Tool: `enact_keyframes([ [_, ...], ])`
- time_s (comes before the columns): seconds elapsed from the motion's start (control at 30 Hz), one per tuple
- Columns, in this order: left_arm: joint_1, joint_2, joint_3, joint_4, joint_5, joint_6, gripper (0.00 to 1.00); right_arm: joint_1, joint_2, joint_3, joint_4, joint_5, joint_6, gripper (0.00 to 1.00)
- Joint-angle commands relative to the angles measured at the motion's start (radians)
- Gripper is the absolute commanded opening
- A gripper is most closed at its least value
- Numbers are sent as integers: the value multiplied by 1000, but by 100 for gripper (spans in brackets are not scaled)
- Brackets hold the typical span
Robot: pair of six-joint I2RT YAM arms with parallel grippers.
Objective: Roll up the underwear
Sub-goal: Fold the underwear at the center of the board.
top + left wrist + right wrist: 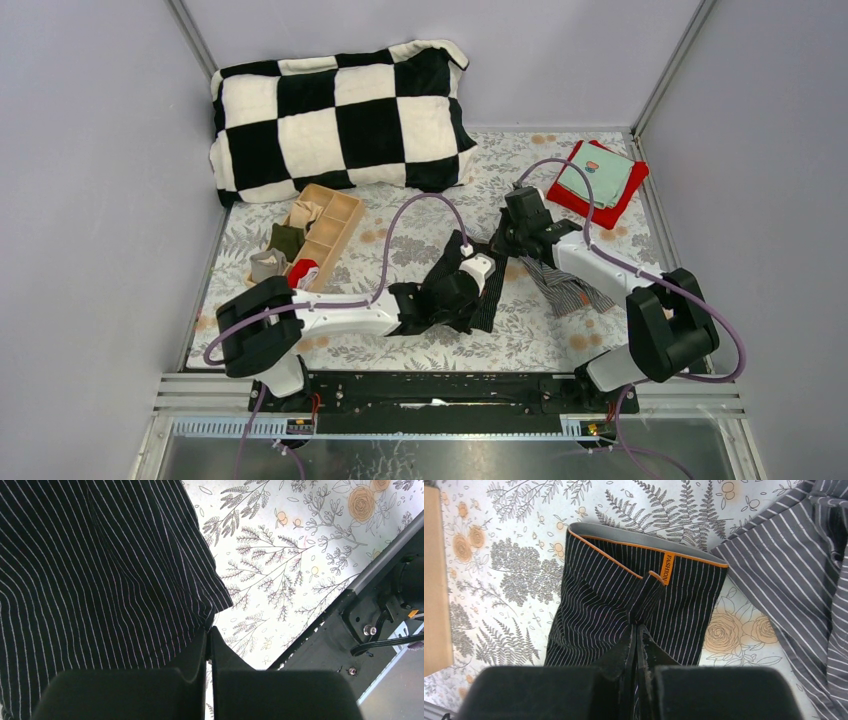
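The left gripper (208,637) and right gripper (638,630) seemingly pinch the black pinstriped cloth boxer shorts (594,605); roll with both edges level.

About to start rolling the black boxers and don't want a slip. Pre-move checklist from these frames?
1. Grip of left jaws on black boxers hem: ok, shut on it.
2. Grip of right jaws on a fold below the waistband: ok, shut.
3. Cloth flat between grips: not ok, puckered at the right pinch.
4. Gap to grey boxers: cannot tell, their edge lies close to the waistband corner.
5. Gap to tray: ok, well off to the left.
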Motion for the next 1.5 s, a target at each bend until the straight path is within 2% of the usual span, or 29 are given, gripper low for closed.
enact_keyframes([
  [0.0,-7,38,41,53,5,-2,0,-9,16,11,3,34,-34,4],
  [0.43,-8,79,48,89,20,-6,0,-11,33,-14,-7,77,-56,8],
  [0.53,-8,82,44,97,27,-8,1,-11,41,-12,-25,116,-63,12],
  [0.57,-7,82,43,98,31,-8,4,-11,45,-8,-36,133,-65,15],
  [0.7,-8,50,40,85,37,-12,31,-11,54,14,-96,210,-72,27],
  [0.77,-7,7,30,70,20,-21,41,-11,47,30,-127,248,-75,35],
  [0.83,-7,-50,13,58,-3,-24,47,-11,31,42,-152,280,-79,42],
  [0.93,-6,-148,-10,6,-48,-26,52,-12,-2,56,-178,306,-83,45],
  [1.0,-4,-211,-30,-22,-101,-25,54,-11,-23,65,-186,291,-83,44],
  [1.07,11,-267,-61,-48,-160,-28,56,-12,-45,65,-164,210,-88,36],
  [1.13,52,-310,-104,-63,-189,-47,56,-11,-61,47,-102,60,-91,29],
  [1.23,124,-341,-166,-62,-155,-66,56,-12,-46,22,-4,-153,-72,27],
  [1.3,139,-350,-195,-59,-153,-65,56,-11,-10,32,-6,-160,-56,26],
  [1.47,141,-335,-248,-37,-138,-75,56,-11,108,59,-80,-36,-37,20],
])
